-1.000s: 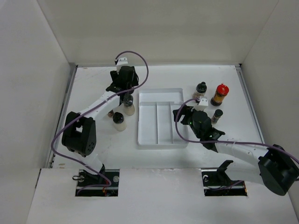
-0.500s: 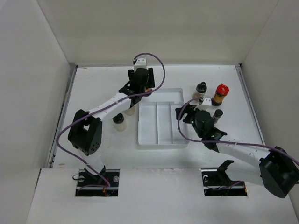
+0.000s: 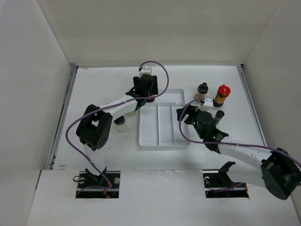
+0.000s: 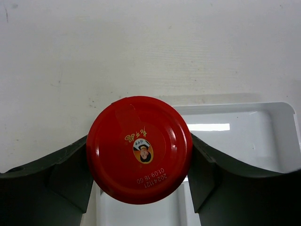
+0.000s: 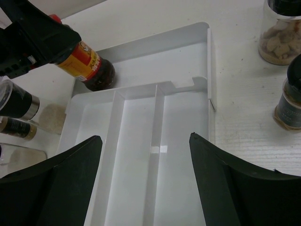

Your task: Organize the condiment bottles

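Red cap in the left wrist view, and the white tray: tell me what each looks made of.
Red cap of the dark bottle: likely lacquered metal or glossy plastic, cannot tell which; smooth sheen, printed logo and date code. White tray: looks like moulded plastic, semi-glossy; thin walls, rounded corners, a glare spot on its floor.

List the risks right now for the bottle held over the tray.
The left end effector grips the red-capped amber glass bottle tilted over the back compartment of the white divided plastic tray; released so, it may topple. The open right end effector hovers over the same tray, so the arms might collide.
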{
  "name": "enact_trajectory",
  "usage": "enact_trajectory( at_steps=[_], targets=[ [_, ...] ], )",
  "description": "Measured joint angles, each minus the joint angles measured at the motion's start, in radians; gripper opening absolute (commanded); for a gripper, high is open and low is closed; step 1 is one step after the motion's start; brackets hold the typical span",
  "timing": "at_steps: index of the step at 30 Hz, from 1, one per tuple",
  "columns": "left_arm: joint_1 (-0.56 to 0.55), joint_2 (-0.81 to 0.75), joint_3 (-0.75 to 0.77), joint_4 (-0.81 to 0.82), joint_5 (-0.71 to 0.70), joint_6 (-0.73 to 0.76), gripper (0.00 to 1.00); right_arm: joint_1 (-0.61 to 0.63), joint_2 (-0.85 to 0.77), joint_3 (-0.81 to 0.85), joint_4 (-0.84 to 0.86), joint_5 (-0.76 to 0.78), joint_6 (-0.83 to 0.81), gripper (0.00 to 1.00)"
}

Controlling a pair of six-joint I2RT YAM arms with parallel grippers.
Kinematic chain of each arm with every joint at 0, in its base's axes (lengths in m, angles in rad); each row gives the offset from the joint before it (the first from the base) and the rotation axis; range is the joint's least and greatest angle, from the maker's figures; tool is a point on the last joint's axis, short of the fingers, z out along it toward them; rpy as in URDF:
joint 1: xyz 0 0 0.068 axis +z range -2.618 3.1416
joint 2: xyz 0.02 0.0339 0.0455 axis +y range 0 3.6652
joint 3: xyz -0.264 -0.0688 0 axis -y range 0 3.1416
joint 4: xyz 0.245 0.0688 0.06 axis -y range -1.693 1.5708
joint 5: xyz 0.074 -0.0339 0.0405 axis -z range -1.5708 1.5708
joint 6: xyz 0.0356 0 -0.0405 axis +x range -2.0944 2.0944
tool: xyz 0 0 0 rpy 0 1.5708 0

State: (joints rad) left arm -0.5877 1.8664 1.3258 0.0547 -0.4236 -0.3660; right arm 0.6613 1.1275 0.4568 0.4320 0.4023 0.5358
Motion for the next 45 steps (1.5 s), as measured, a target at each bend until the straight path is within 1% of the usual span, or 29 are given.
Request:
enact_trajectory(
  at_steps=[4, 8, 10, 11, 12, 14, 15, 16, 18, 20, 21, 25, 27, 28, 29, 30, 31, 32, 33, 34, 35, 37, 39, 43, 45],
  targets=[
    [-0.002, 0.000, -0.037, 0.025, 0.001, -0.014, 0.60, -0.003, 0.000, 0.000, 0.001, 0.000, 0.000, 0.82],
    [-0.005, 0.000, -0.070, 0.070, -0.016, -0.020, 0.76, -0.015, -0.007, -0.007, 0.003, -0.007, 0.005, 0.82],
    [-0.010, 0.000, -0.071, 0.092, -0.022, -0.020, 0.86, -0.020, -0.018, -0.016, 0.003, -0.011, 0.007, 0.80],
    [-0.013, -0.005, -0.074, 0.108, -0.025, -0.020, 0.90, -0.023, -0.024, -0.018, 0.002, -0.011, 0.007, 0.77],
    [-0.016, -0.011, -0.079, 0.121, -0.028, -0.020, 0.94, -0.026, -0.032, -0.021, 0.003, -0.013, 0.008, 0.72],
    [-0.020, -0.032, -0.097, 0.149, -0.033, -0.021, 1.00, -0.029, -0.055, -0.029, 0.003, -0.014, 0.008, 0.53],
    [-0.022, -0.043, -0.105, 0.160, -0.035, -0.021, 1.00, -0.031, -0.069, -0.032, 0.002, -0.016, 0.009, 0.45],
    [-0.024, -0.060, -0.118, 0.178, -0.037, -0.021, 1.00, -0.033, -0.082, -0.033, 0.002, -0.016, 0.011, 0.35],
    [-0.031, -0.101, -0.146, 0.215, -0.039, -0.024, 1.00, -0.039, -0.117, -0.033, -0.004, -0.017, 0.014, 0.25],
    [-0.042, -0.156, -0.177, 0.264, -0.043, -0.024, 1.00, -0.048, -0.165, -0.029, -0.031, -0.016, 0.013, 0.18],
    [-0.046, -0.183, -0.189, 0.283, -0.044, -0.023, 1.00, -0.055, -0.190, -0.022, -0.055, -0.015, 0.011, 0.17],
    [-0.072, -0.333, -0.255, 0.373, -0.059, -0.023, 1.00, -0.126, -0.261, 0.057, -0.177, -0.001, 0.010, 0.16],
    [-0.089, -0.422, -0.311, 0.415, -0.065, -0.027, 0.98, -0.193, -0.269, 0.113, -0.233, 0.007, 0.009, 0.19],
    [-0.099, -0.472, -0.347, 0.437, -0.069, -0.034, 0.91, -0.235, -0.265, 0.142, -0.262, 0.010, 0.008, 0.24],
    [-0.111, -0.510, -0.378, 0.453, -0.070, -0.044, 0.84, -0.276, -0.258, 0.167, -0.285, 0.014, 0.008, 0.30],
    [-0.127, -0.549, -0.416, 0.473, -0.071, -0.056, 0.76, -0.313, -0.250, 0.185, -0.306, 0.019, 0.008, 0.39],
    [-0.145, -0.582, -0.456, 0.487, -0.072, -0.068, 0.67, -0.352, -0.239, 0.202, -0.327, 0.026, 0.008, 0.49],
    [-0.164, -0.605, -0.491, 0.496, -0.069, -0.079, 0.61, -0.385, -0.227, 0.212, -0.344, 0.036, 0.005, 0.60],
    [-0.185, -0.624, -0.528, 0.500, -0.066, -0.089, 0.56, -0.420, -0.211, 0.224, -0.363, 0.047, -0.001, 0.68],
    [-0.206, -0.636, -0.566, 0.507, -0.059, -0.099, 0.54, -0.447, -0.193, 0.233, -0.380, 0.057, -0.006, 0.76],
    [-0.224, -0.645, -0.607, 0.507, -0.051, -0.109, 0.52, -0.478, -0.166, 0.246, -0.400, 0.067, -0.016, 0.81],
    [-0.262, -0.657, -0.690, 0.509, -0.026, -0.129, 0.52, -0.522, -0.110, 0.274, -0.432, 0.082, -0.030, 0.86],
    [-0.299, -0.669, -0.769, 0.509, -0.003, -0.145, 0.55, -0.558, -0.043, 0.310, -0.457, 0.091, -0.042, 0.89],
    [-0.394, -0.679, -0.876, 0.533, 0.045, -0.167, 0.63, -0.594, 0.092, 0.385, -0.482, 0.090, -0.068, 0.95],
    [-0.437, -0.667, -0.903, 0.580, 0.076, -0.171, 0.70, -0.600, 0.159, 0.424, -0.486, 0.085, -0.079, 0.97]
  ],
)
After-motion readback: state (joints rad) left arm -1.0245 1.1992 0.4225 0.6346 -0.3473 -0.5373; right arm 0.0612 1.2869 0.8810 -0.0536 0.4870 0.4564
